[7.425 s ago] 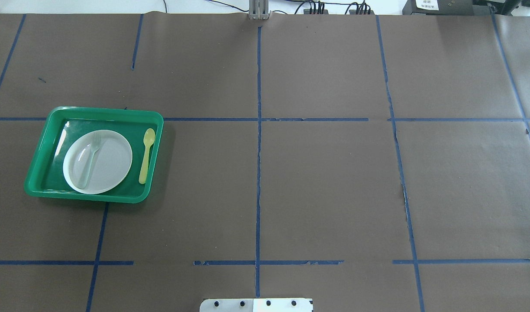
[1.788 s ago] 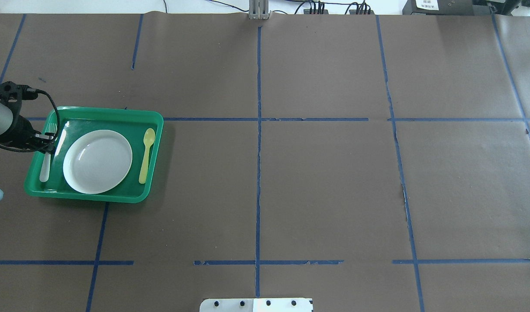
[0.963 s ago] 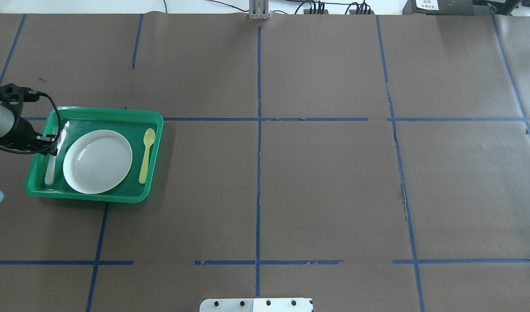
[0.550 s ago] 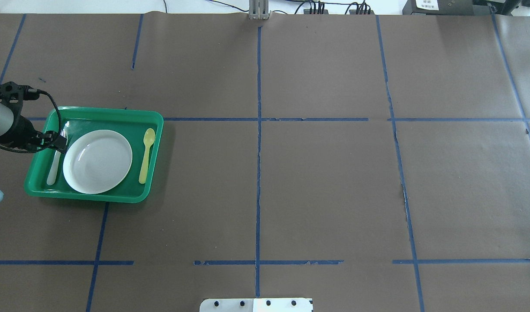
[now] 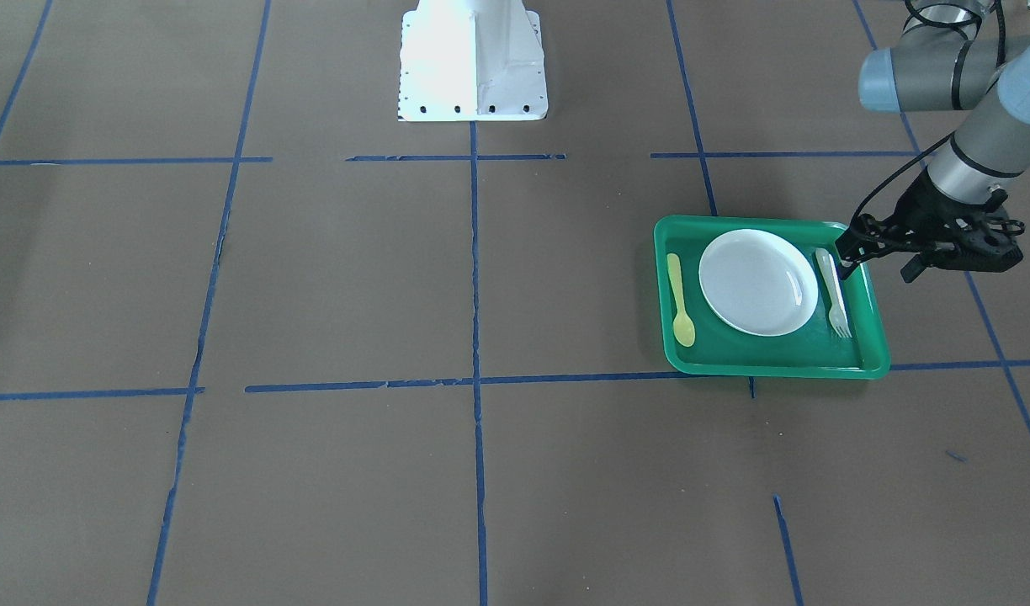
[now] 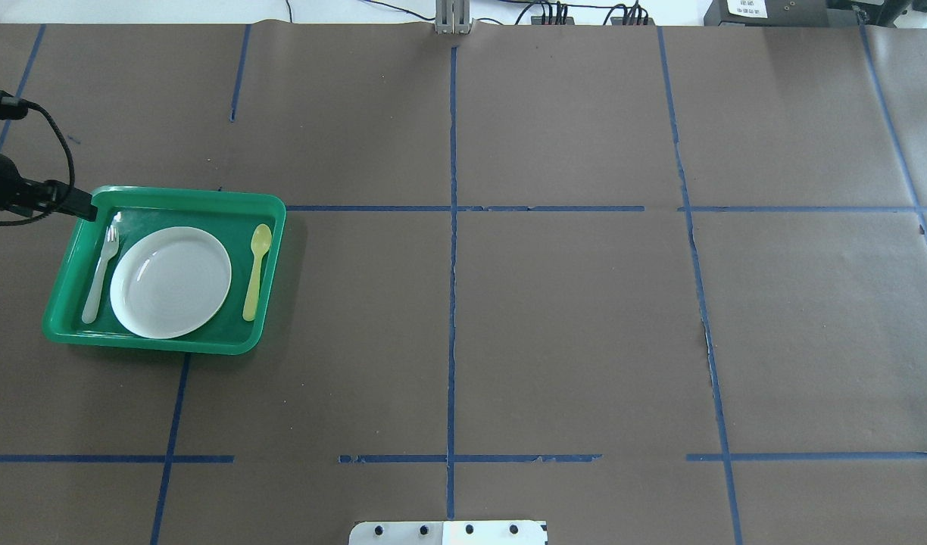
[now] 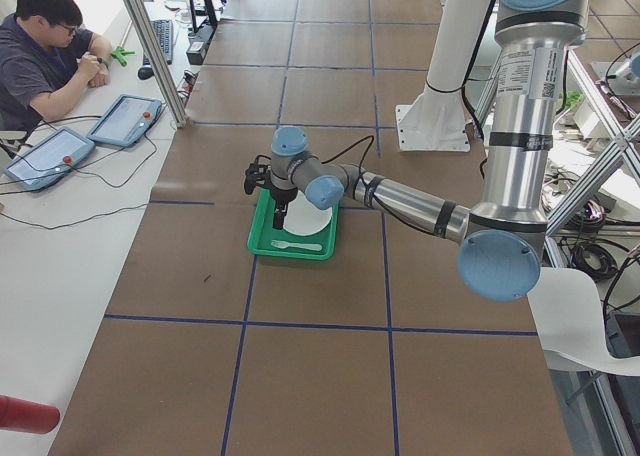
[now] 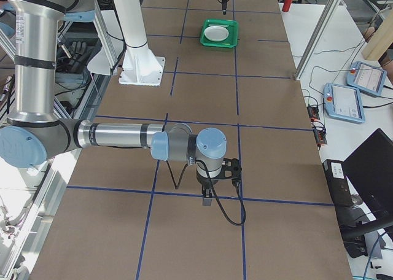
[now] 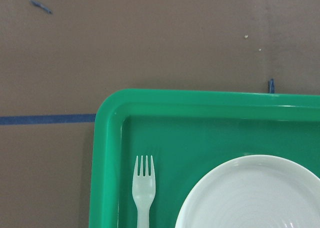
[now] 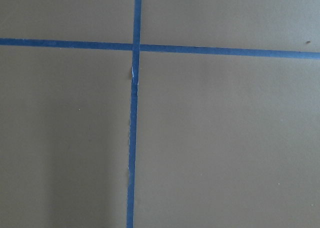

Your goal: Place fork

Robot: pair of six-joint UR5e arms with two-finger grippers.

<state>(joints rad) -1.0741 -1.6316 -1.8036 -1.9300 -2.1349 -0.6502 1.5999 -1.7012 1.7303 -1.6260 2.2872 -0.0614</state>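
Well out from the robot, the right gripper hangs high over bare brown paper beside a crossing of blue tape, well apart from everything that matters. I judge it is parked there simply to be out of the way. Its own camera sees only paper and tape, so I cannot tell whether its fingers are spread or pressed together.

About as far out, on the robot's left, sits the green tray. The fork lies flat on the tray floor, in the narrow strip between the tray's left wall and the white plate. It is just beside the plate's edge, with its handle toward the robot and its tines pointing away. The yellow spoon lies the same way in the matching strip on the plate's right. That reads as a place setting, fork to one side and spoon to the other. Both lie lengthwise, probably so that they fit their strips without riding up on the plate.

Beyond the tines, over the tray's far left corner, the left gripper hovers, holding nothing and apart from the fork. Its fingers do not show in its own camera, but they stand wide apart. With the fork lying free and the gripper raised off its end, I judge the placing done.
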